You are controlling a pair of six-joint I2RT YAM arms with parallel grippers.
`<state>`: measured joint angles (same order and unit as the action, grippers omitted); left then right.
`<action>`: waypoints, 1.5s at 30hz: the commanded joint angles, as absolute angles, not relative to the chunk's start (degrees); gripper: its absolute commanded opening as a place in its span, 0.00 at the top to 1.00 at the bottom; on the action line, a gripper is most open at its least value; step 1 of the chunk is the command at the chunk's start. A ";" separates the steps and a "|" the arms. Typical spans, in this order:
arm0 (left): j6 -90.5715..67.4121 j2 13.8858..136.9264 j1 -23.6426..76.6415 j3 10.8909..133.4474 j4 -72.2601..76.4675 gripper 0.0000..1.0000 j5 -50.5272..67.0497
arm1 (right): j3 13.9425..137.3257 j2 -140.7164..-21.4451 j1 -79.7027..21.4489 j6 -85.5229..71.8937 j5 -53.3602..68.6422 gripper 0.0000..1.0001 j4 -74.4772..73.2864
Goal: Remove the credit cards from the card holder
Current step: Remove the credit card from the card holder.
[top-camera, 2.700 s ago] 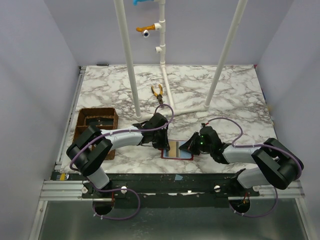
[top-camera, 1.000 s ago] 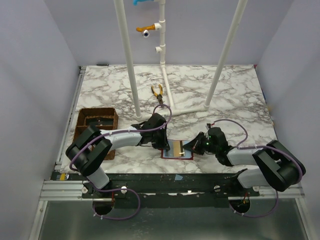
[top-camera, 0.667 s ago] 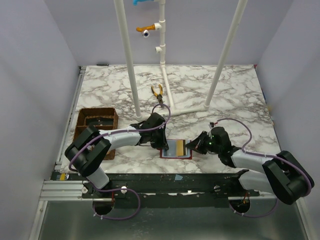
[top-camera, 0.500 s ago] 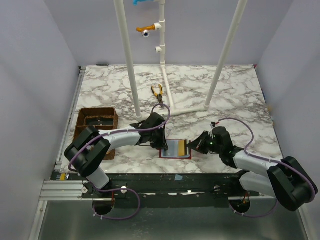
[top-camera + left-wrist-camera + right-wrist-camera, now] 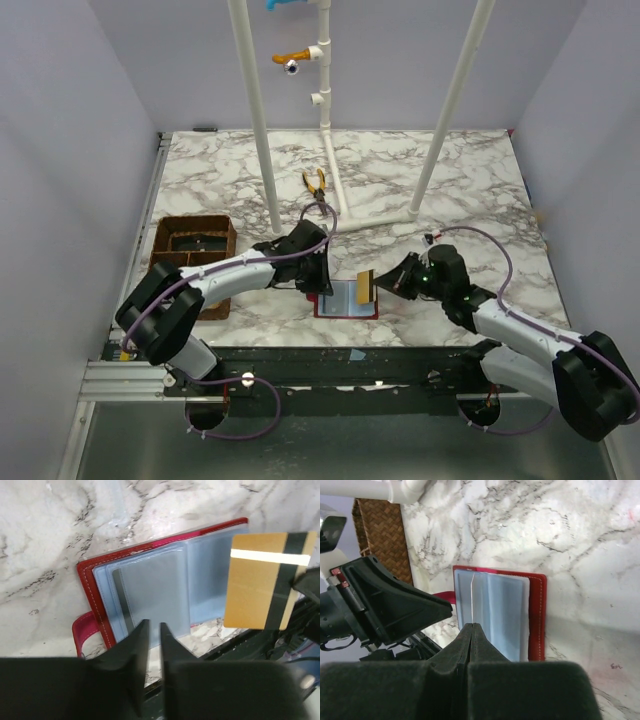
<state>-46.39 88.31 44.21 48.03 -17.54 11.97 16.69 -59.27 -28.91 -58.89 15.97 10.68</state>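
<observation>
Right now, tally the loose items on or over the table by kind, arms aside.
Red folding card holder: 1
Gold card with black stripe, pinched in right claw: 1
Orange-handled pliers: 1
Brown woven tray: 1
Total: 4

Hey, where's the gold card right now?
In the top view, the gold card is pinched in the right gripper, over the right edge of the open red card holder, near the table's front edge.
</observation>
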 commanded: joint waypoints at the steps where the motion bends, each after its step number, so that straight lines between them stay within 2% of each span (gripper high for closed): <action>1: -45.57 82.05 43.78 50.62 -19.73 0.66 11.79 | 19.82 -58.33 -28.65 -59.21 17.73 0.99 8.29; 3: -46.29 79.78 43.16 50.25 -18.95 0.53 13.59 | 20.82 -58.15 -28.65 -59.72 18.62 0.99 8.33; 9: -50.16 72.66 40.05 46.26 -11.44 0.30 23.39 | 24.34 -57.67 -28.63 -62.11 21.92 0.99 8.35; 21: -56.51 66.03 36.08 43.80 -3.64 0.28 31.93 | 27.64 -56.80 -28.61 -71.06 30.02 0.99 16.51; 29: -62.03 66.36 35.94 41.69 4.29 0.32 35.22 | 27.82 -56.76 -28.65 -74.86 32.50 0.99 20.45; 34: -64.35 65.75 35.94 40.28 7.63 0.39 36.11 | 27.23 -56.38 -28.65 -75.60 33.22 0.99 21.09; 39: -65.99 65.90 35.94 39.32 10.00 0.49 37.06 | 26.86 -56.12 -28.63 -75.70 33.48 0.99 21.09; 45: -68.43 66.43 36.00 37.30 14.27 0.69 38.25 | 26.90 -56.73 -28.69 -75.07 33.92 0.99 20.92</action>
<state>-66.04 66.85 36.10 38.81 9.06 35.64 26.15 -56.93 -28.86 -75.05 31.64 19.68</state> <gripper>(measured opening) 0.377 0.007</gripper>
